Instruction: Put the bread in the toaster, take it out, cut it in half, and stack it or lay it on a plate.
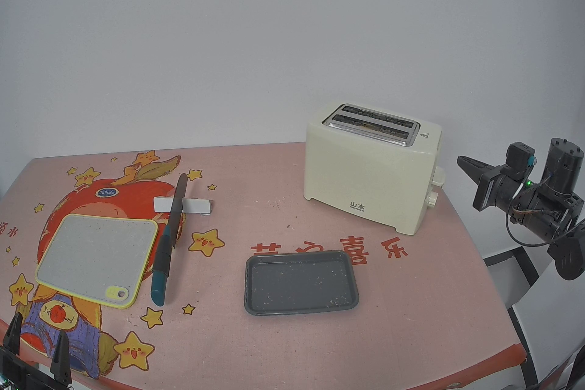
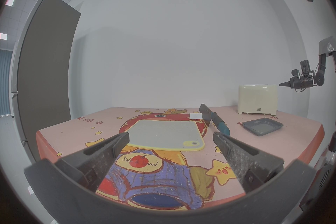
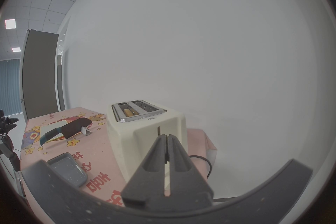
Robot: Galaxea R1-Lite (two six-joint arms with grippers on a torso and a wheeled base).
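Observation:
The cream toaster (image 1: 372, 175) stands at the back right of the table. In the right wrist view a golden slice of bread (image 3: 128, 112) sits sunk in one slot of the toaster (image 3: 140, 133). My right gripper (image 1: 464, 162) is shut and empty, level with the toaster's lever end and a short way off to its right; its fingers (image 3: 167, 140) are pressed together. My left gripper (image 1: 36, 345) is open and empty at the table's front left corner, in front of the cutting board (image 2: 164, 133). A dark grey tray (image 1: 301, 281) serves as the plate.
A grey cutting board (image 1: 97, 257) with a yellow rim lies at the left. A knife (image 1: 167, 239) with a teal handle rests along its right side, its blade over a small white rest (image 1: 195, 205). A black cable (image 3: 201, 161) runs behind the toaster.

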